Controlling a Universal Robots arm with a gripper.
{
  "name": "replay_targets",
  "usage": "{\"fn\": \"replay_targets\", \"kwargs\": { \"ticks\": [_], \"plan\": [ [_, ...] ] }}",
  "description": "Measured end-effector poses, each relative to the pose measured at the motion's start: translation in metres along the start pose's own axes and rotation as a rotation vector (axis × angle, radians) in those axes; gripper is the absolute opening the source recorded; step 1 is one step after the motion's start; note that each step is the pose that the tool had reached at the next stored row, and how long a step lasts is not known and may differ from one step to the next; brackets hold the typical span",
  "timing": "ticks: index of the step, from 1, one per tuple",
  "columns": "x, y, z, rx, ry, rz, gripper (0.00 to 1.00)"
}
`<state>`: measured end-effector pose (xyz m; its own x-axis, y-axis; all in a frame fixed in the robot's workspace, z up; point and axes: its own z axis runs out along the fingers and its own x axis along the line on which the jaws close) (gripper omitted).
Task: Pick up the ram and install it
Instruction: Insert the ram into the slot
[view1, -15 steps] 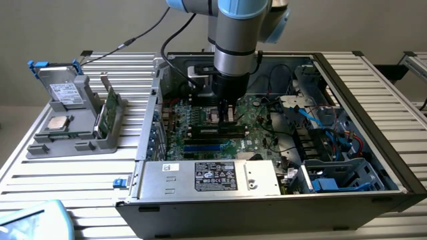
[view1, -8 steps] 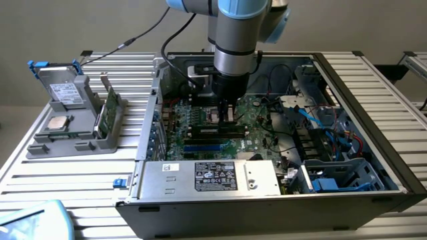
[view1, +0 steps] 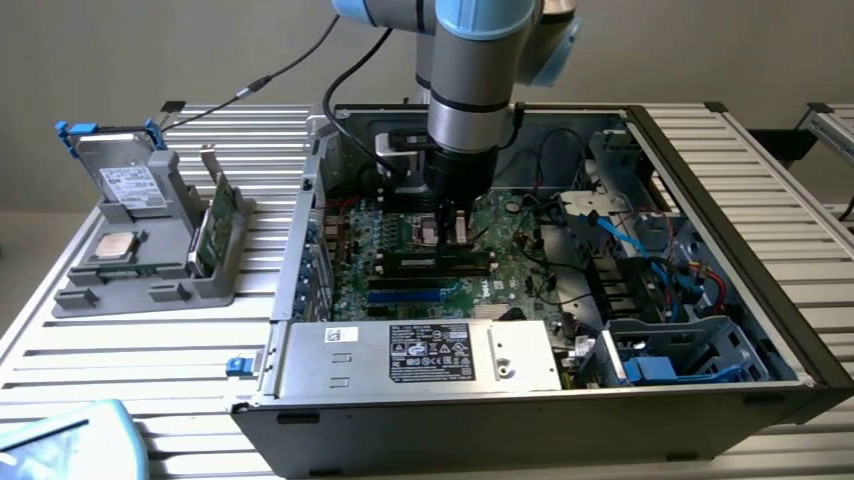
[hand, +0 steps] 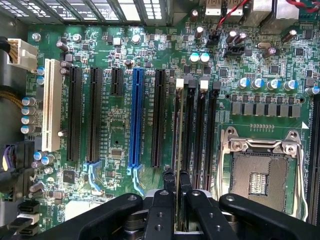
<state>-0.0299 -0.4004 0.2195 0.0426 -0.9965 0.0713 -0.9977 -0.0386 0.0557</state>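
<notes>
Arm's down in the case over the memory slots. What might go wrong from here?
The thin green ram stick, pinched edge-on in the fingers, may miss the black memory slots if slightly tilted. The empty silver-framed processor socket sits close beside them; a slip might hit it.

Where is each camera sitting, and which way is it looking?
Exterior view: sits off the arm, high up, looking down into the open black computer case; the robot's grey and blue arm and black gripper show.
Wrist view: sits on the wrist, facing down at the green motherboard; the gripper's black fingers show, closed on the thin green ram stick, seen edge-on.
Both share: the gripper, the motherboard and its long blue slot.
</notes>
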Motion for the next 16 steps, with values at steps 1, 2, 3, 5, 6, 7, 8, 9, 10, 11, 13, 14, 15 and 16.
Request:
{"fn": "replay_targets", "kwargs": {
  "ticks": [1,2,3,5,6,7,8,9,10,11,13,14,15,16],
  "plan": [
    [0.0,0.0,0.0001,0.0,0.0001,0.0,0.15],
    [-0.0001,0.0,0.0002,0.0,0.0001,0.0,0.15],
    [-0.0001,0.0,0.0003,0.0001,-0.0001,0.0,0.15],
    [-0.0001,0.0,0.0004,0.0001,-0.0001,0.0,0.15],
    [-0.0001,0.0,0.0004,0.0001,-0.0001,0.0,0.15],
    [-0.0001,0.0,0.0004,0.0001,-0.0001,0.0,0.15],
    [-0.0001,0.0,0.0004,0.0001,-0.0001,0.0,0.15],
    [-0.0001,0.0,0.0004,0.0001,-0.0001,0.0,0.15],
    [-0.0001,0.0,0.0004,0.0001,-0.0001,0.0,0.15],
    [-0.0001,0.0,0.0004,0.0,0.0001,0.0,0.16],
    [-0.0001,0.0,0.0004,0.0001,0.0,0.0,0.29],
    [-0.0001,0.0,0.0004,0.0001,0.0,0.0,0.29],
    [-0.0001,0.0,0.0004,0.0001,0.0,0.0,0.35],
    [-0.0001,0.0,0.0004,0.0001,0.0,0.0,0.35]
  ]
}}
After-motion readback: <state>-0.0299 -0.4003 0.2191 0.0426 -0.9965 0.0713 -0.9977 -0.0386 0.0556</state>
